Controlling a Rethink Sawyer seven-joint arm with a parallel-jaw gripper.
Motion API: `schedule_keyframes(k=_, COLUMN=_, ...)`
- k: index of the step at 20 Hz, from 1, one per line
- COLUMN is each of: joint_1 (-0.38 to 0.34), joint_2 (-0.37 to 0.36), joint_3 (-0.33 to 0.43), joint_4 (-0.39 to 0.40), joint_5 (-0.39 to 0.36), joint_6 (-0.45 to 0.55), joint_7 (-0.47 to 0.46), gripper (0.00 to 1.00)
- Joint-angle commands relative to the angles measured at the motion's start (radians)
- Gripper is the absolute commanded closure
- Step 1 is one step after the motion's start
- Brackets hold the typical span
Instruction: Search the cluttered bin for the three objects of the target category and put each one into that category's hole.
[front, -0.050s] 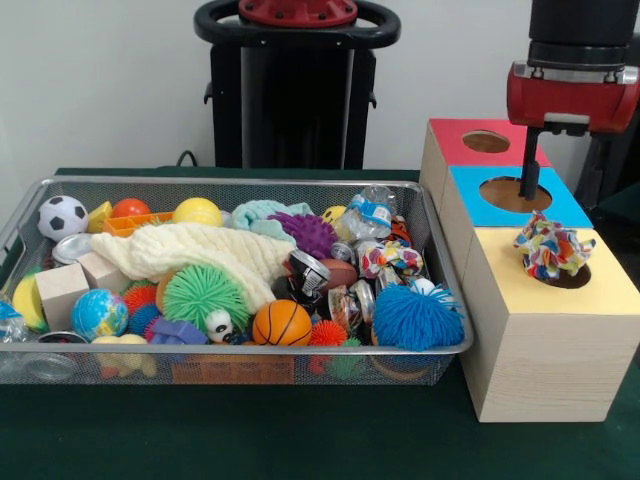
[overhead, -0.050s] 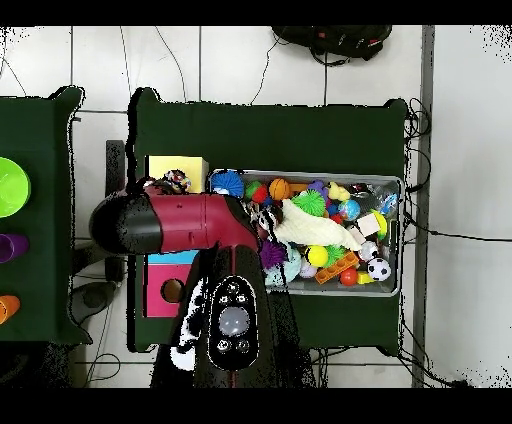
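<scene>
bin (front, -0.050s: 30, 200) of wire mesh is sitting toward the left edge of the green surface (front, -0.050s: 300, 440), heaped with clutter. along its left edge a soccer ball (front, -0.050s: 62, 216), a wooden block (front, -0.050s: 61, 291) and a small globe (front, -0.050s: 99, 313) are lying; a cream cloth (front, -0.050s: 200, 250) is draping across the middle, with a green spiky ball (front, -0.050s: 203, 296) and a mini basketball (front, -0.050s: 281, 323) toward the near rim. a fuzzy blue ball (front, -0.050s: 417, 317) is resting in the near right corner, and a second patterned fabric piece (front, -0.050s: 392, 256) is showing just behind it, possibly of the target category.

to the right of the bin, touching or just beside it, a wooden box is standing with red (front, -0.050s: 455, 140), blue (front, -0.050s: 560, 205) and yellow (front, -0.050s: 610, 290) tops, each with a round hole. the multicoloured fabric ball (front, -0.050s: 551, 246) is sitting on the rim of the yellow hole, not dropped through. the pincer (front, -0.050s: 529, 178) is hanging above the blue hole, beside the ball and apart from it, so it is likely grasping nothing, though i cannot tell whether its fingers are parted.

judging from this, the ball is looking perched rather than posted: soft frills may be catching on the hole's edge. if the arm is counting it as delivered, the item could be staying lodged, or a brush from the arm could be knocking it off the box's right edge.
</scene>
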Motion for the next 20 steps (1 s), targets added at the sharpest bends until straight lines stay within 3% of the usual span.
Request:
schedule_keyframes(k=1, joint_1=-0.038, joint_2=0.058, joint_3=0.046, joint_4=0.001, joint_5=-0.059, joint_6=-0.042, joint_7=0.015, gripper=0.0)
schedule_keyframes(k=7, joint_1=-0.029, joint_2=0.067, joint_3=0.026, joint_4=-0.016, joint_5=-0.063, joint_6=-0.043, joint_7=0.024, gripper=0.0)
schedule_keyframes(k=8, joint_1=-0.032, joint_2=0.067, joint_3=0.031, joint_4=-0.016, joint_5=-0.06, joint_6=-0.037, joint_7=0.021, gripper=1.0)
schedule_keyframes(k=20, joint_1=-0.009, joint_2=0.074, joint_3=0.014, joint_4=-0.036, joint_5=-0.047, joint_6=0.001, joint_7=0.047, gripper=1.0)
